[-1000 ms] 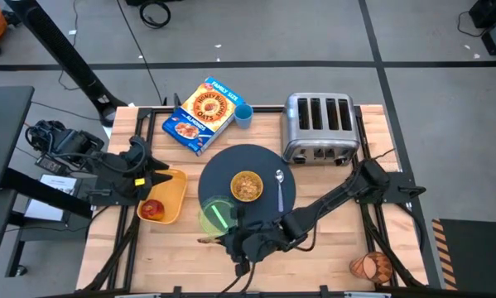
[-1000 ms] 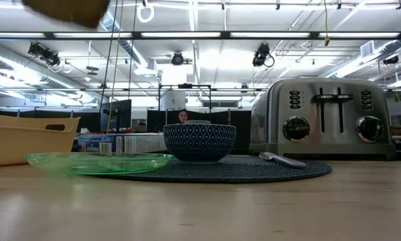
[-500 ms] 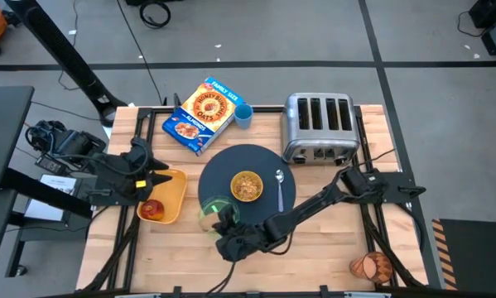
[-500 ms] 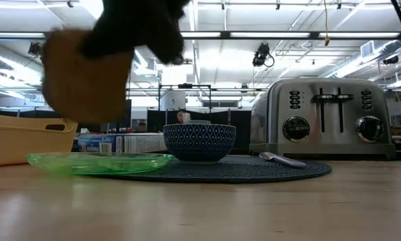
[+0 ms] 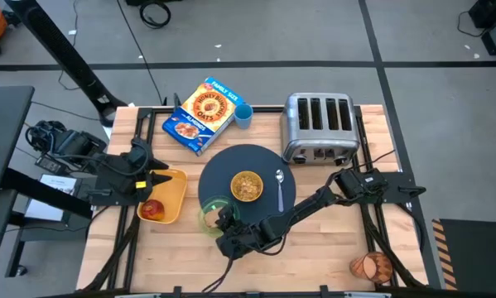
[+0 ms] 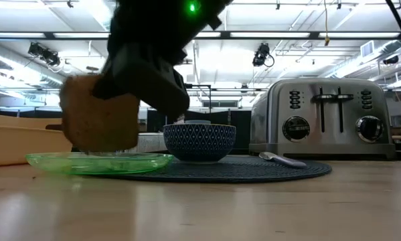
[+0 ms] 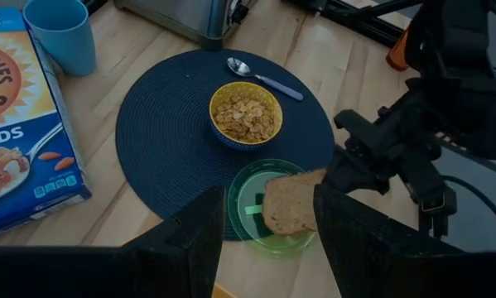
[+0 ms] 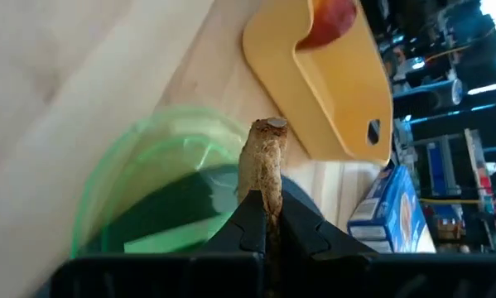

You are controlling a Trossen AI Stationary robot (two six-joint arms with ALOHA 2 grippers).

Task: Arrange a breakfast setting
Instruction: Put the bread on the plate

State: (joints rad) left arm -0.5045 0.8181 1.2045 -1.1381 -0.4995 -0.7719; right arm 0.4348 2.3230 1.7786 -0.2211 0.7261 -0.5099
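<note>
Near the front edge of the table, the right claw [image 5: 224, 229] is clenched on the toast [image 7: 293, 203], holding the slice by one edge over the green plate [image 7: 249, 192]. In the low view the toast [image 6: 100, 120] hangs just above the plate [image 6: 100, 162], and whether its lower edge touches the glass cannot be told. In the right wrist view the slice [image 8: 264, 165] stands on edge between the two dark fingers [image 8: 246, 217].

The plate overlaps the front-left rim of the dark round mat [image 5: 231, 170], which lies at the middle of the table. On the mat sits the bowl [image 5: 247, 186] filled with cereal, and the spoon [image 5: 281, 186] lies just to its right, also on the mat.

Toward the left edge, a yellow tray [image 5: 166, 197] holds the red apple [image 5: 152, 209]. The left claw [image 5: 161, 175] hovers over the tray's far end with its fingers spread apart, grasping nothing.

At the front-right corner the orange-brown cup [image 5: 372, 266] lies well apart from the rest.

Along the far edge stand the toaster [image 5: 318, 124] on the right, the small blue cup [image 5: 243, 114] and the cereal box [image 5: 199, 114] to the left.
</note>
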